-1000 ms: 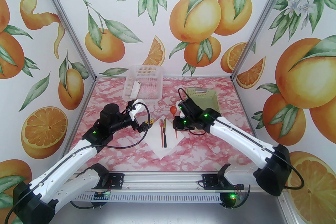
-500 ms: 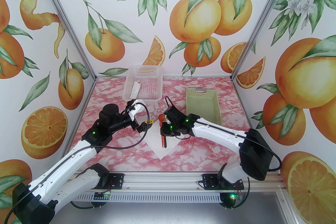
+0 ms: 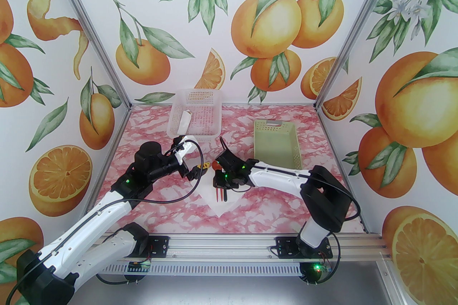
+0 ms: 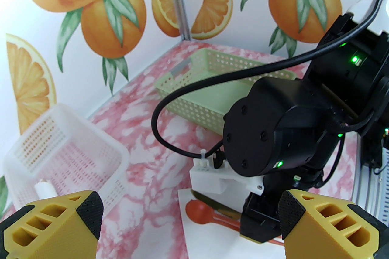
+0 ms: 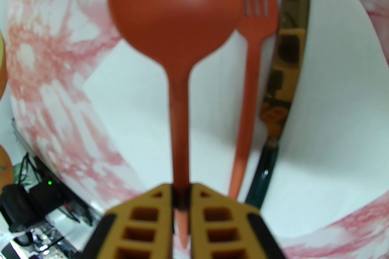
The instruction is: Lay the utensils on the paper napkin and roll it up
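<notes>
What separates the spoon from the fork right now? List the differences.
The spoon is pinched by its handle in the right pincer; the fork lies free on the napkin. The spoon ends in a round bowl, the fork in tines. Both are slim, reddish-orange, and point the same way.

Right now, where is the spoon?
Right wrist view: the spoon is gripped by its handle in the right pincer, over the napkin, beside the fork.

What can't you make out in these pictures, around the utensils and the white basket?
Top view: the right arm hides all but the near ends of the fork and knife.
Right wrist view: the spoon is blurred; whether it touches the napkin is unclear.
Left wrist view: the left fingers cut off the white roll in the white basket.
</notes>
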Tool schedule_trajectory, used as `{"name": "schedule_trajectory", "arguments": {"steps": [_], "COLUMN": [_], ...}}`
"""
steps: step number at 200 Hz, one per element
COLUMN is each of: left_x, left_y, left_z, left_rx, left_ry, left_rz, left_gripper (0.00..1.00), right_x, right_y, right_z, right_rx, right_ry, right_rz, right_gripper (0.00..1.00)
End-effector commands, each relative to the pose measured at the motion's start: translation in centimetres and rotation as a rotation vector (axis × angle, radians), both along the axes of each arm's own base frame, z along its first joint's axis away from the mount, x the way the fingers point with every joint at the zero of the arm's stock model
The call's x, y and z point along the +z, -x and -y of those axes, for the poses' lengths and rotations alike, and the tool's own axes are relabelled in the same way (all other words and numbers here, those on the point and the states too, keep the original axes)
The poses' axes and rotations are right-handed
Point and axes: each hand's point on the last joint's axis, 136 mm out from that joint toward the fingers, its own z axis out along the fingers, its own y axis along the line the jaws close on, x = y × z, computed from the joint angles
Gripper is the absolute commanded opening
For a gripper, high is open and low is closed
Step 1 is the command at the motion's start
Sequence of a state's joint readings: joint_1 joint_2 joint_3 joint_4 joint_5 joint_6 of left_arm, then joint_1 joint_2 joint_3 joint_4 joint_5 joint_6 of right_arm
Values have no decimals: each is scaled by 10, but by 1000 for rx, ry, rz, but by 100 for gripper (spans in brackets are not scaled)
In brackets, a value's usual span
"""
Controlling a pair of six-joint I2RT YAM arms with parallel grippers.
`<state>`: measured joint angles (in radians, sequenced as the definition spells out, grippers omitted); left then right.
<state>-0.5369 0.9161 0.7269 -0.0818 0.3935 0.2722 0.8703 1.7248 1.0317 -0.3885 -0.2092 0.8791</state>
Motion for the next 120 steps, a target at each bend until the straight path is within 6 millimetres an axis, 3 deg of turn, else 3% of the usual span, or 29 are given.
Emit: {"name": "schedule_trajectory", "arguments": {"steps": [1,120], "left_x": [6,6], "left_y": [4,4], "left_z": [1,1], "left_rx": [-18,-19], "left_ry": [7,1], "left_rz": [37,42], "left_gripper": [100,100], "right_x": [-5,-21], "right_y": [-5,-11], "right_z": [-4,-1], "right_rx": [-16,-29], "right_ry": [7,69], "right_rz": [13,20], "right_gripper": [14,15]}}
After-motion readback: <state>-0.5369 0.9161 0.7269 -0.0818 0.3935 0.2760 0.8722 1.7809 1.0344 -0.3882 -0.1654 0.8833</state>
